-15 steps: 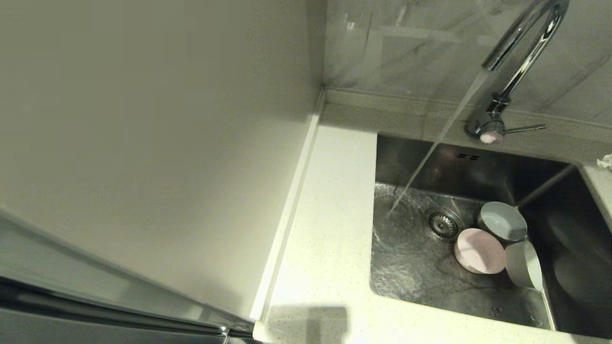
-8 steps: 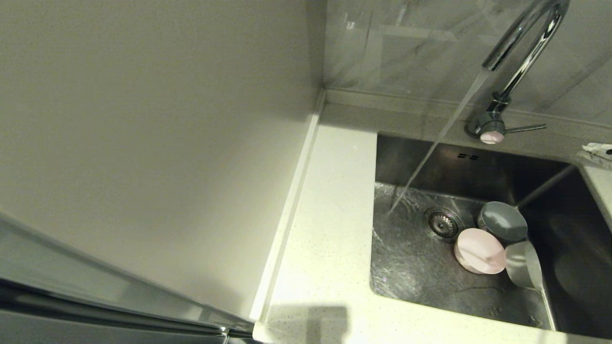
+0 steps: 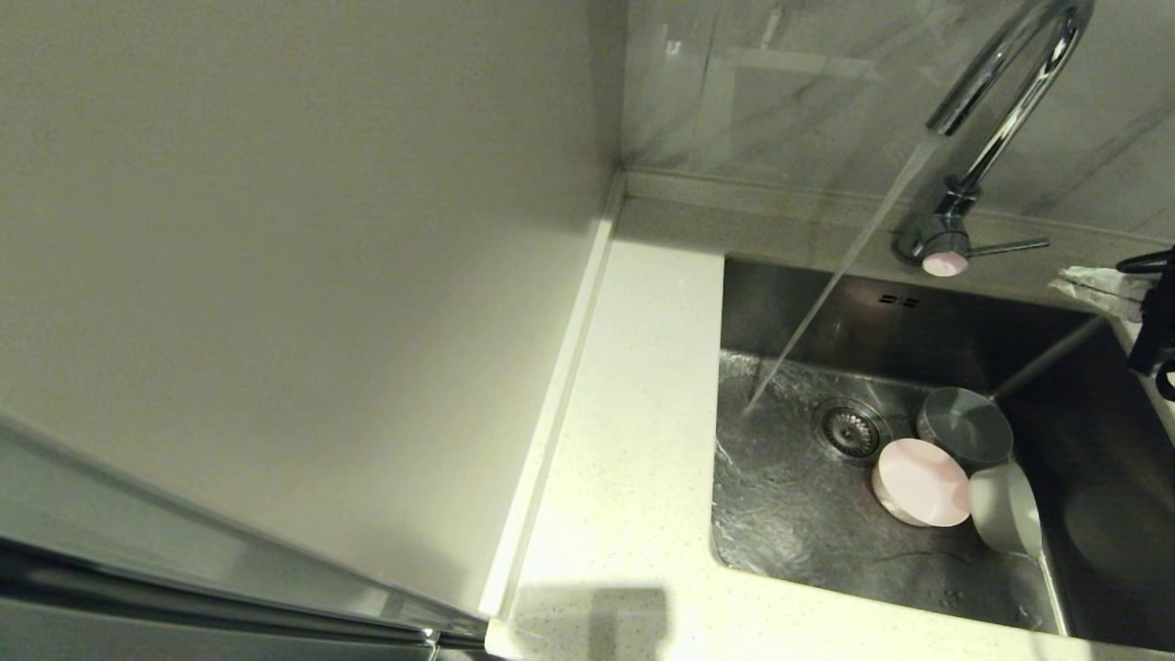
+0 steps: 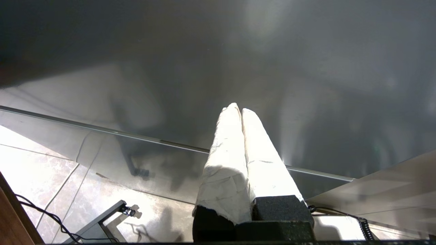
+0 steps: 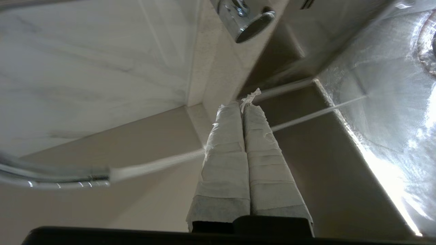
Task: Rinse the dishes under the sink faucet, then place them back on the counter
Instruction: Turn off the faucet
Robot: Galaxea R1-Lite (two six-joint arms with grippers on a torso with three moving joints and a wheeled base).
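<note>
Three small bowls lie in the steel sink (image 3: 789, 542), right of the drain strainer (image 3: 849, 429): a grey-blue bowl (image 3: 964, 427), a pink bowl (image 3: 921, 482) and a white bowl (image 3: 1007, 509) tipped on its side. The chrome faucet (image 3: 1005, 92) runs a slanting stream of water (image 3: 826, 303) onto the sink floor left of the drain, missing the bowls. My right gripper (image 3: 1065, 279) (image 5: 242, 105) hangs shut and empty above the sink's back right corner, near the faucet lever (image 3: 1010, 246). My left gripper (image 4: 238, 109), shut and empty, is parked low beside a dark steel panel.
The cream counter (image 3: 624, 441) runs along the sink's left and front, bounded by a beige wall panel (image 3: 275, 275) and a raised back edge. A tiled wall (image 3: 780, 83) stands behind the faucet. The faucet spout (image 5: 51, 175) arcs beside my right gripper.
My right gripper has come into the head view from the right edge, moving left toward the faucet. The bowls have barely shifted and the water keeps running.
</note>
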